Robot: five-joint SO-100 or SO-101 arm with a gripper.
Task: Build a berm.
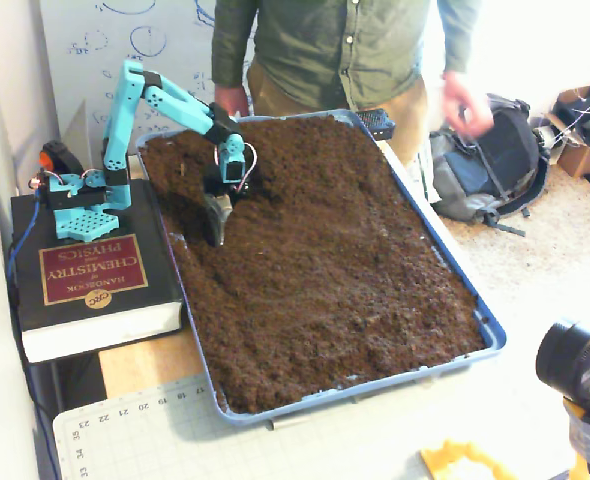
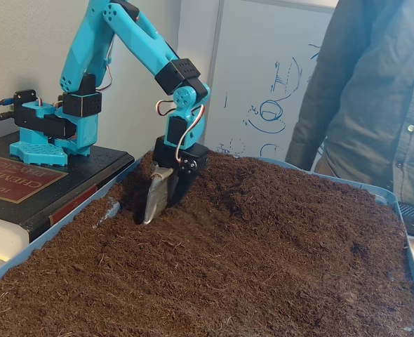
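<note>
a: the tray (image 1: 490, 335) is filled edge to edge with soil (image 1: 325, 260), and the arm (image 2: 133, 42) is mounted on a book (image 1: 85, 275) at its left side in both fixed views. how should the step in hand be done?

b: soil is judged to be in the course of being pushed. the tool (image 2: 154, 210) is planted tip-down in the soil near the tray's left wall, with a metal blade (image 2: 155, 196) fixed to it. the blade is best kept shallow and dragged in one line toward the raised ground, so that loose soil is heaped and not scattered over the rim.

a: and where is the berm?

b: the berm (image 2: 263, 186) is taken to be the raised mass just right of the tool at the far end of the tray; its edges are soft and cannot be told sharply from the flatter soil. a dark hollow (image 2: 133, 186) is seen beside the blade, near the wall.

a: what is hidden?

b: the blade tip is buried, so its depth cannot be read. whether the tool is spread or pressed together cannot be told; only dark housing and the blade are shown. the person (image 1: 345, 50) behind the tray is cut off at the top, one hand is blurred, and the table (image 1: 145, 365) is mostly covered.
</note>
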